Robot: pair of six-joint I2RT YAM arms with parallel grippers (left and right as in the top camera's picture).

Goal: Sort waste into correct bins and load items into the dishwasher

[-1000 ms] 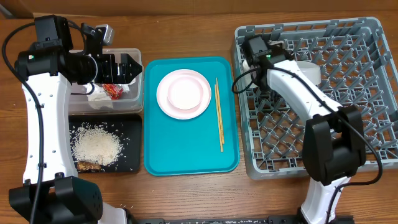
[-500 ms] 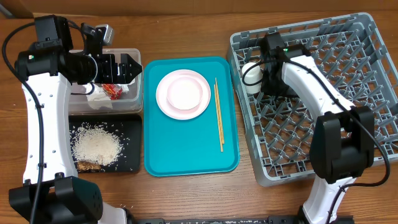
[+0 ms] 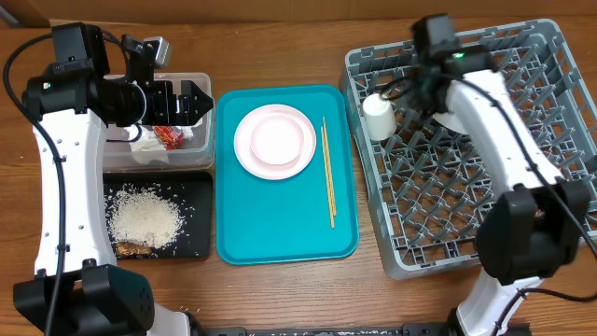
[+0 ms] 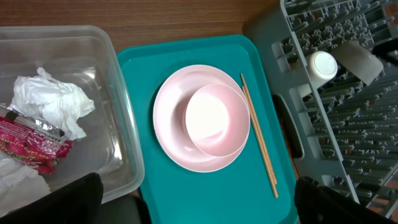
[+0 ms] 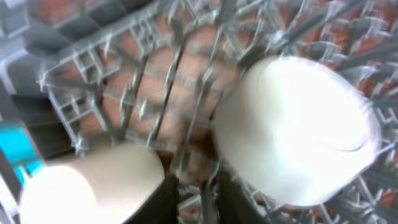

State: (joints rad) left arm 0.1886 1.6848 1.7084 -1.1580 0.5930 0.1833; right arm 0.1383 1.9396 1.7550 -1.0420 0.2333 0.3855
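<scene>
— Right gripper: how do its jaws stand?
— Nearly closed. Whether they are still moving I cannot tell: the wrist view is blurred, and in the overhead view the arm hides the fingers. It hangs over the far-left corner of the large square grey plastic dish rack, above the small white cup and the small round white bowl. I see nothing in its grip.
— Why are those 2 placed there?
— Judgement: the cup stands at the rack's left edge among the pegs, looking inverted, with the bowl just beside it. The pegs would keep both from sliding and let them drain.
— Left gripper?
— Jaws spread as wide as they go, and empty. It hovers over the right edge of the clear plastic rectangular tub. The tub holds the crumpled white paper napkins and the small red shiny snack wrapper, so the dry waste is together. The loose white rice and brownish scraps lie in the shallow black rectangular tray, near-left on the bench.
— What is not yet loaded?
— On the teal serving tray, at bench centre: 1 round pale pink plate with 1 pinkish bowl nested on it. The thin wooden chopsticks lie along the tray's right edge. Judgement: they are nearest the rack, so the right arm reaches them easily.
</scene>
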